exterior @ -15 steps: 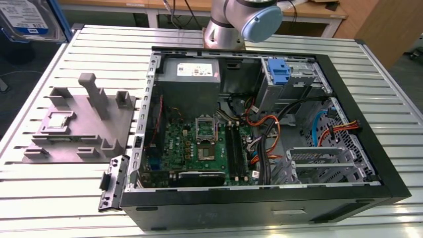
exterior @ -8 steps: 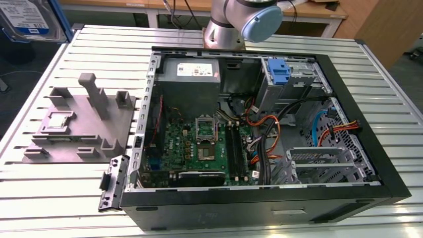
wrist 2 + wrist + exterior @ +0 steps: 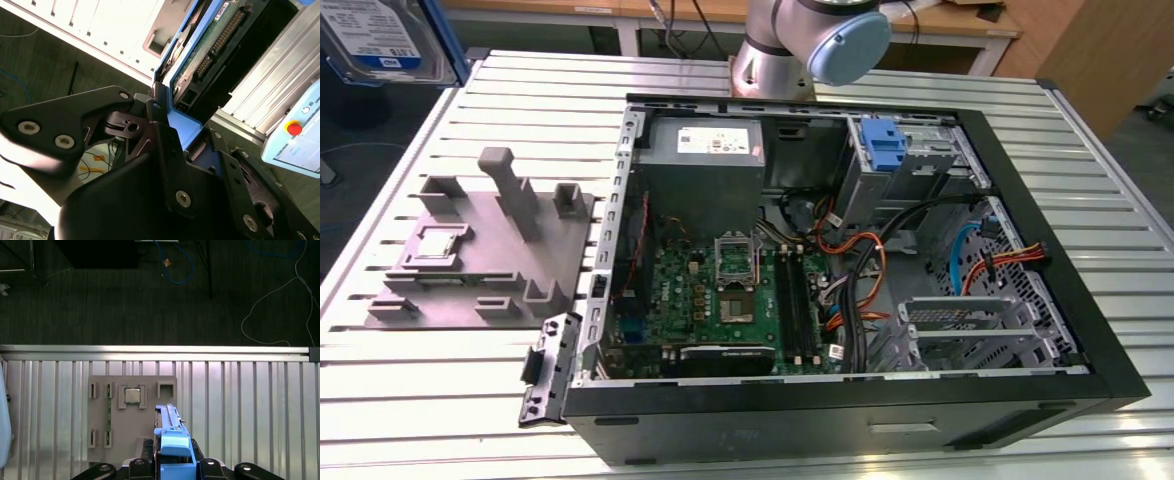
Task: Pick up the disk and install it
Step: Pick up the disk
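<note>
**Disk in the claw, held up off the worktop**

From my end, the claw (image 3: 177,117) is closed on the disk (image 3: 207,47). Its black fingers (image 3: 165,145) pinch the blue carrier frame (image 3: 187,127) at one end. In the second wrist view the disk's green circuit-board side faces the camera, with a connector row running along it.

In the first wrist view I look down along the disk's edge, with the blue frame running out from between the claw's links. Below it lie the slatted metal worktop (image 3: 240,405) and the grey plastic stand (image 3: 100,410). A small square chip (image 3: 131,396) sits in a pocket of that stand.

In the exterior view the disk (image 3: 374,40) is in the top corner on the exterior view's left. Its white-and-blue label side is showing, and it is held in the air well apart from the open computer case (image 3: 854,420). The stand rests on the worktop just beside the case, on the exterior view's left.

Inside the case I can make out the green motherboard (image 3: 720,300) and the grey power-supply box (image 3: 704,145). There is also a blue part (image 3: 887,145) in the bay near the arm's base (image 3: 774,60). Past the worktop's rail, the first wrist view shows dark floor (image 3: 100,300) with loose cables (image 3: 270,300).
</note>
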`<action>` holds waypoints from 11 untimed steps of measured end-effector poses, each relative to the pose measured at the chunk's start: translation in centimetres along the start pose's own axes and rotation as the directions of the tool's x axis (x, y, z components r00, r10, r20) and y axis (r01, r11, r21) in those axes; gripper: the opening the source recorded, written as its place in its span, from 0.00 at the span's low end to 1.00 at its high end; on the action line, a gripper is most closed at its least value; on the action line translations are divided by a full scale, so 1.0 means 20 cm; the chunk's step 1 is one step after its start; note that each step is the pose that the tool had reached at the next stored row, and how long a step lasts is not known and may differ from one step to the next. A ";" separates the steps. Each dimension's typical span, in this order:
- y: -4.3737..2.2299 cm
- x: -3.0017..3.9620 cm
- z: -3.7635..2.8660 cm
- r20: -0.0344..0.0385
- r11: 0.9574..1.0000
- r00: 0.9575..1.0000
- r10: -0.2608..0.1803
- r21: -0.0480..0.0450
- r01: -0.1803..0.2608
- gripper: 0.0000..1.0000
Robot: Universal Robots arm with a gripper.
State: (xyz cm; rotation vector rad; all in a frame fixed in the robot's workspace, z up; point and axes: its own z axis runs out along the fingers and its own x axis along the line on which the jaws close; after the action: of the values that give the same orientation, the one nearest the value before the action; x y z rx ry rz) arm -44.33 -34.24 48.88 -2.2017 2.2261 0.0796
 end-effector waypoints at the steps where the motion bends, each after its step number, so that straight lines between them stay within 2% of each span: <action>1: -0.003 0.000 0.000 0.000 1.000 1.000 0.000 0.000 0.000 0.37; 11: -0.016 0.000 -0.001 0.000 1.000 1.000 0.000 0.000 0.000 0.37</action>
State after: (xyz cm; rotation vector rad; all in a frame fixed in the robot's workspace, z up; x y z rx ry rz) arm -44.00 -34.24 48.88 -2.2017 2.2262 0.0797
